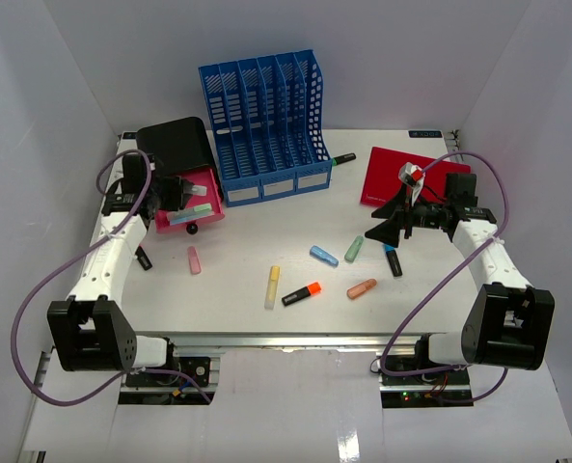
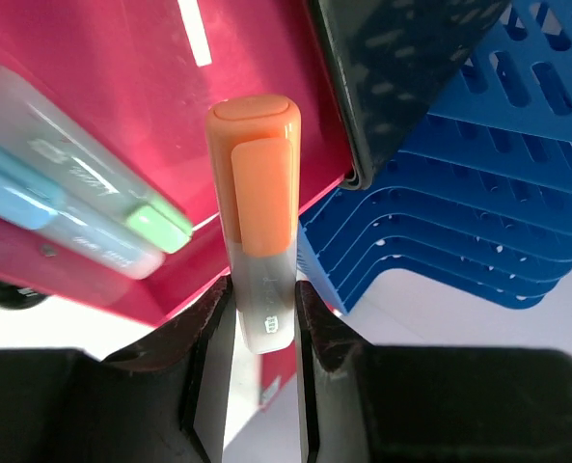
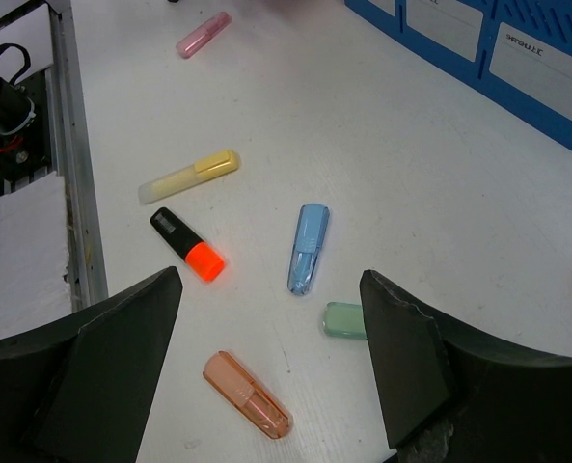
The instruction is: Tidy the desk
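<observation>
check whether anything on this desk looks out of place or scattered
Yes. Loose highlighters lie scattered at all angles across the flat white desk, including a pale pink pen, a pale yellow pen, a black-and-orange pen, a salmon pen, a light blue pen and a mint green pen.

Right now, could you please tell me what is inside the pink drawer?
A green-capped highlighter and a blue highlighter lie in the pink drawer. The left jaws and their orange highlighter hide part of its floor.

Left arm (image 1: 107, 260) has jaws clamped, right arm (image 1: 495, 262) spread wide.
</observation>
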`<state>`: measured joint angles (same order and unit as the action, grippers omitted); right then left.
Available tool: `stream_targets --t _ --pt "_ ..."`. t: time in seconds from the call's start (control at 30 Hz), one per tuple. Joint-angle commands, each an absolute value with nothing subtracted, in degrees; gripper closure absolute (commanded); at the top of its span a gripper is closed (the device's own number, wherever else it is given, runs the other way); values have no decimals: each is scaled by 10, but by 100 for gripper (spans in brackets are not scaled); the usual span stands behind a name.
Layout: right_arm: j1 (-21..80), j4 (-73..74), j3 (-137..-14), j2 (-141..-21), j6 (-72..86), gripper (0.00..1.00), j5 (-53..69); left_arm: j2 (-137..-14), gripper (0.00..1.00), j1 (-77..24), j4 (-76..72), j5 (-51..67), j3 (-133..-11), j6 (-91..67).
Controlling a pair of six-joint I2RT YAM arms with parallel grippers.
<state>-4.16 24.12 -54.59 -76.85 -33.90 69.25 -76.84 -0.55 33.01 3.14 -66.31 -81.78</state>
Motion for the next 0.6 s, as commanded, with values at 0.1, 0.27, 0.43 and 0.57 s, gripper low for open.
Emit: stream_targets --t 0.1,0.27,0.43,0.57 --pt "-45 252 -565 -777 -351 19 712 -797 100 -52 297 -42 -657 -973" --pt "-45 252 -564 -775 -352 18 712 -814 78 -52 298 -56 -659 -984" --pt "-45 253 -564 -774 -352 18 708 -801 55 -50 306 -84 -656 -976" --pt "-45 253 -563 -772 -351 18 706 -804 49 -45 307 -82 -664 -964"
